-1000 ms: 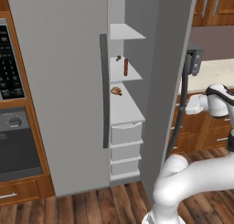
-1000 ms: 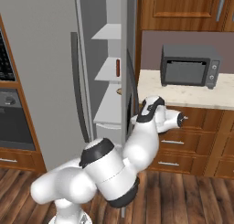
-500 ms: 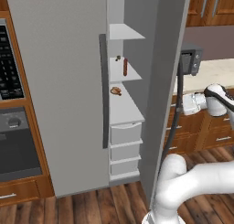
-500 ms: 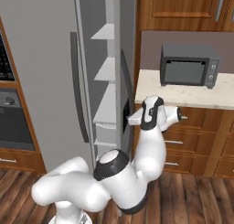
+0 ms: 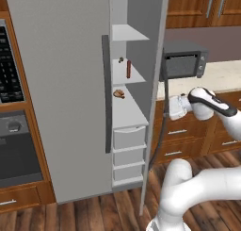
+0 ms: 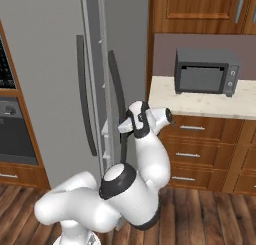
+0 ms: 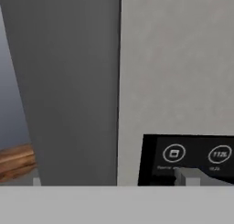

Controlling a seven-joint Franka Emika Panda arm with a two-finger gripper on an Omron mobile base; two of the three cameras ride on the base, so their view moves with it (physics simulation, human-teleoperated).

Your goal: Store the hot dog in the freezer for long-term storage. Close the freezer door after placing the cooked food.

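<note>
The hot dog (image 5: 128, 69) stands on a white shelf inside the freezer (image 5: 127, 107), clear of my hand. The freezer door (image 5: 150, 41) is swung only partway in, and the left base view sees it nearly edge-on, with its dark bar handle (image 5: 161, 131) on the outside. My gripper (image 5: 173, 107) is open, holds nothing and presses against the door's outer face beside the handle. In the right base view the gripper (image 6: 126, 125) sits at the freezer door (image 6: 127, 29), close to the handle (image 6: 116, 79). Close up in the hand view is a grey door face (image 7: 173, 58).
The wider grey door (image 5: 61, 84) stays shut at the left, next to a black oven (image 5: 14, 145). Another brown food item (image 5: 118, 93) lies on a lower shelf. A microwave (image 6: 206, 78) stands on the counter (image 6: 200, 106) above wooden drawers. A black control panel (image 7: 187, 159) shows on the door.
The freezer door has swung from wide open toward the freezer, pushed by my hand moving left. The hot dog has stayed on its shelf.
</note>
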